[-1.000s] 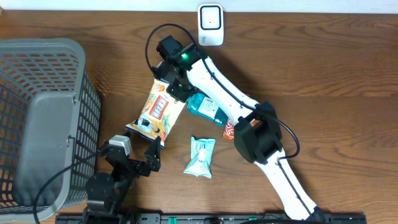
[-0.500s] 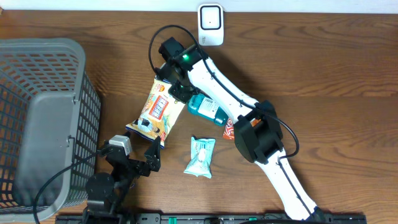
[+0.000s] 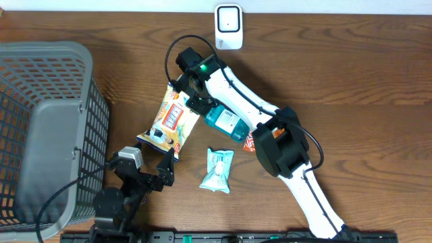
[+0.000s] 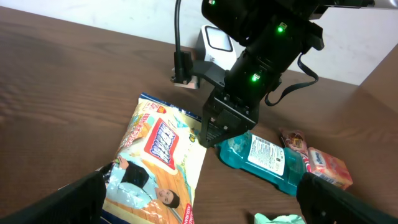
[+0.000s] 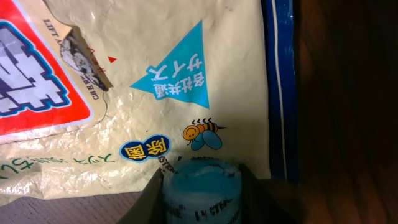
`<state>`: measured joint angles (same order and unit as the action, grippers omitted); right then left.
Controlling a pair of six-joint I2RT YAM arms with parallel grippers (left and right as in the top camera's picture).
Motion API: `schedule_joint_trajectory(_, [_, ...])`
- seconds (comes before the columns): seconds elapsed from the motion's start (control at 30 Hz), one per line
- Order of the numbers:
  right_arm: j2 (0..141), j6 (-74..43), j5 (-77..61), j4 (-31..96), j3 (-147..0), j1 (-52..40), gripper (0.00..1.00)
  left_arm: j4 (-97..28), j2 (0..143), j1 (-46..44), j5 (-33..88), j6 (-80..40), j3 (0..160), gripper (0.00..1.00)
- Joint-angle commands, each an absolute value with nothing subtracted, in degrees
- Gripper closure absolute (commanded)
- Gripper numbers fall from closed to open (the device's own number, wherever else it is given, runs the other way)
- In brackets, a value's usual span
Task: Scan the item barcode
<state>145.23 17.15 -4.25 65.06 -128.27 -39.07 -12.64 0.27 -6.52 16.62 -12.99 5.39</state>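
**Right gripper** [image 5: 200, 186]: the jaws stand narrow and, in the wrist view, a finger sits close on either side of the cap of the teal bottle [image 4: 258, 155]. This reads as a pinch on the cap. The bottle lies on its side on the table [image 3: 364, 81], with its neck towards the bag of floor-cleaning wipes and the cap hanging over the bag's pale upper edge.

**Left gripper** [image 4: 205, 208]: the jaws are spread wide with nothing between them. It is parked low, just short of the bag's near end.

**Change over the last second:** the right wrist has drawn slightly away from the bag's top corner. The bottle has slid with it, so more of the bottle's body now shows from under the arm. The bag, the green sachet [image 3: 218, 169], the red packet [image 4: 320, 163] and the basket [image 3: 40, 61] have not moved, and the left arm has not stirred.

**Assessment:** because the bottle travelled with the jaws, the grip appears to have taken. On that basis the pick-up is judged to be under way. The bottle has not been lifted. The white scanner [image 3: 229, 25] stands well apart at the far edge. A pale label faces upward, but no barcode can be made out on it, so the bottle may need turning before it is presented. Held only by a small round cap, the bottle could swing or slip.
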Motion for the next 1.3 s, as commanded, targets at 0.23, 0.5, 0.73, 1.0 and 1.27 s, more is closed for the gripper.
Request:
schedule_joint_trajectory(0.23, [143.8,13.1,4.8,68.1,-133.0,-38.1,0.99,-14.1,0.2,-6.3,17.5,-11.8,4.5,0.02])
schedule_joint_trajectory(0.5, [143.7,4.6,4.9,72.7,-145.6,-38.0,0.99,-14.1,0.2,-6.3,17.5,-11.8,4.6,0.02])
schedule_joint_trajectory(0.73, [143.7,0.4,3.6,73.3,-152.6,-37.7,0.89,-14.1,0.2,-6.3,17.5,-11.8,4.5,0.02])
schedule_joint_trajectory(1.0, [144.1,8.9,-1.6,72.3,-139.4,-37.6,0.39,-14.1,0.2,-6.3,17.5,-11.8,4.5,0.02])
schedule_joint_trajectory(1.27, [144.1,8.9,-1.6,64.2,-131.0,-36.4,0.52,-14.1,0.2,-6.3,17.5,-11.8,4.5,0.02])
